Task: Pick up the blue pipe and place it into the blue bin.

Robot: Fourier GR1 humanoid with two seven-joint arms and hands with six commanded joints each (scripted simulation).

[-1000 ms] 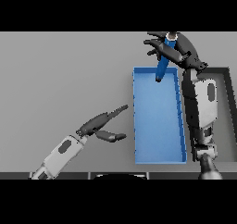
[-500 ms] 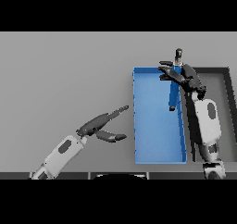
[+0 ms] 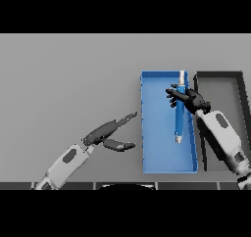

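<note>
So the long blue pipe with pale grey end caps [image 3: 179, 114] is held lengthwise above the shallow rectangular blue bin [image 3: 156, 153], toward its right wall. The dark right hand [image 3: 188, 99] is right over the pipe's upper half, fingers curled around it, gripping. Just right of the blue bin sits a dark grey rectangular tray [image 3: 238, 79]. The left hand [image 3: 109, 133] hovers left of the bin over the matte grey table [image 3: 68, 79], fingers straight and relaxed, holding nothing.

A bare test workspace rather than any home or shop. A plain grey bench [image 3: 68, 74] carries only a blue bin [image 3: 159, 155] and a dark tray [image 3: 220, 77], side by side.
</note>
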